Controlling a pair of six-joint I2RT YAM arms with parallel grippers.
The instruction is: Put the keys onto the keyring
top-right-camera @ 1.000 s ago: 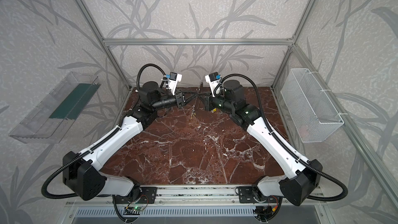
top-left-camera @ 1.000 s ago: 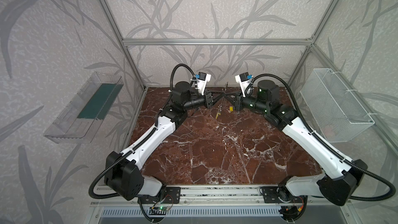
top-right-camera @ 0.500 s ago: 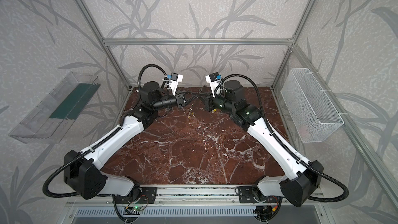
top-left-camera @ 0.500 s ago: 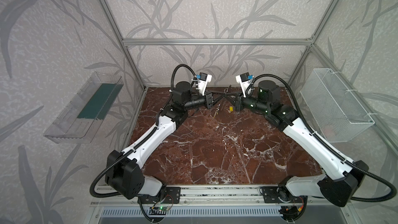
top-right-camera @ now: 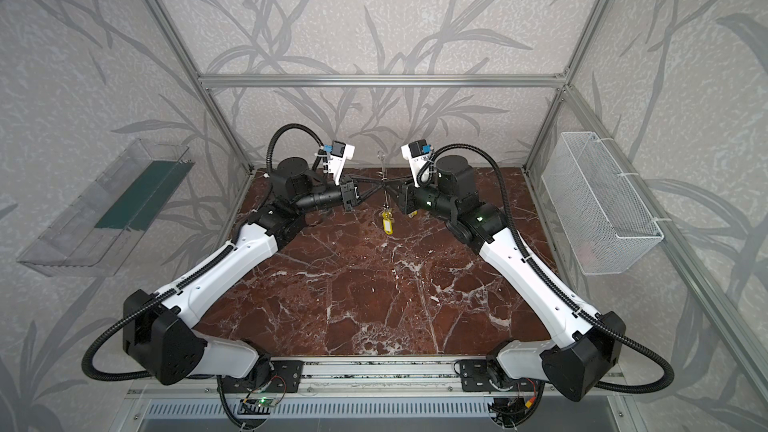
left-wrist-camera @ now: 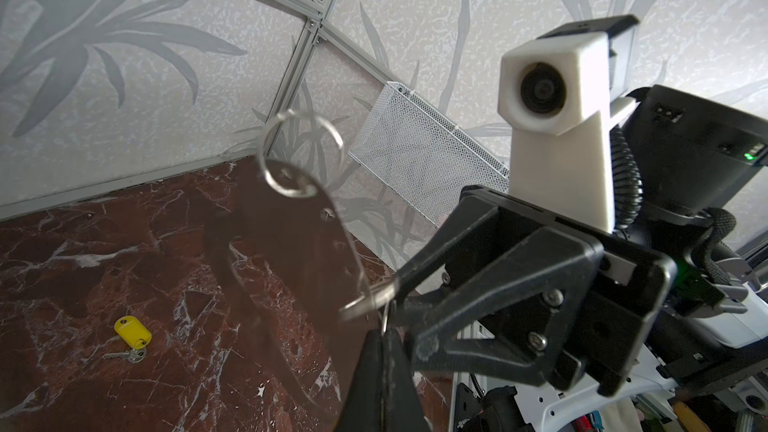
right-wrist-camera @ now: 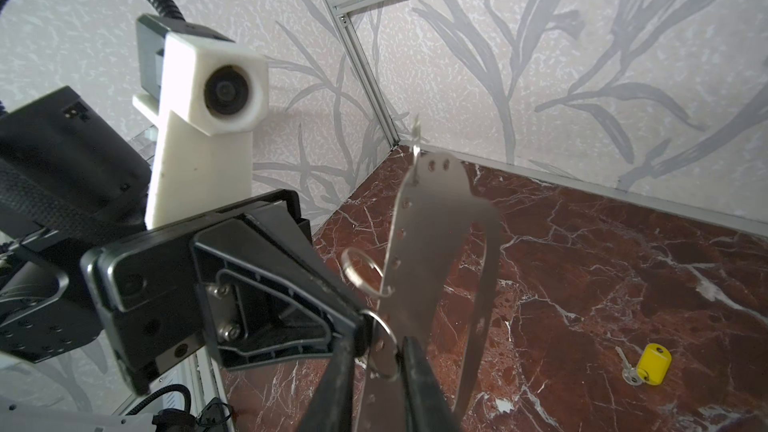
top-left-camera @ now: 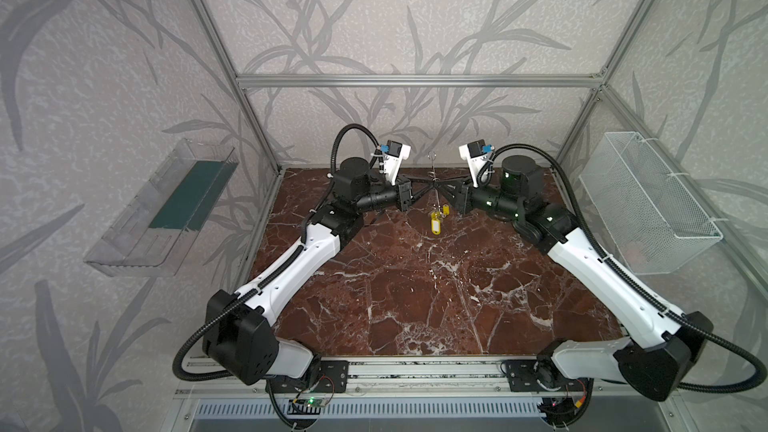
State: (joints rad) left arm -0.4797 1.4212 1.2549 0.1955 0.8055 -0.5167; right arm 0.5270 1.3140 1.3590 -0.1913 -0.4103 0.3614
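Two wall fittings flank the red-brown, white-veined marble tabletop (top-left-camera: 415, 284): a clear plastic tray with a green floor (top-left-camera: 124, 255) at 9 o'clock and a white wire-mesh basket (top-left-camera: 648, 201) at 3 o'clock. Both black-and-white arms crowd the 12 o'clock end, and each gripper blocks part of the other's wrist view.

Between them a flat silvery-grey metal plate (right-wrist-camera: 424, 234) stands upright in the air, edge-on in both top views. It is half-oval, with a long slot, and has small holes and split rings along its straight edge.

The left gripper (left-wrist-camera: 384, 338) points in from 9 o'clock, jaws fully closed on a ring at that edge. The right gripper (right-wrist-camera: 376, 351) points in from 3 o'clock. Its jaws stand a little apart with a ring and the plate's lower part between them, and contact cannot be made out.

One small yellow oblong plastic tag (left-wrist-camera: 132, 331) with a silver key lies on the marble, well apart from both grippers. Another yellow tag (top-left-camera: 435, 226) shows just below the plate; whether it hangs or lies I cannot tell.
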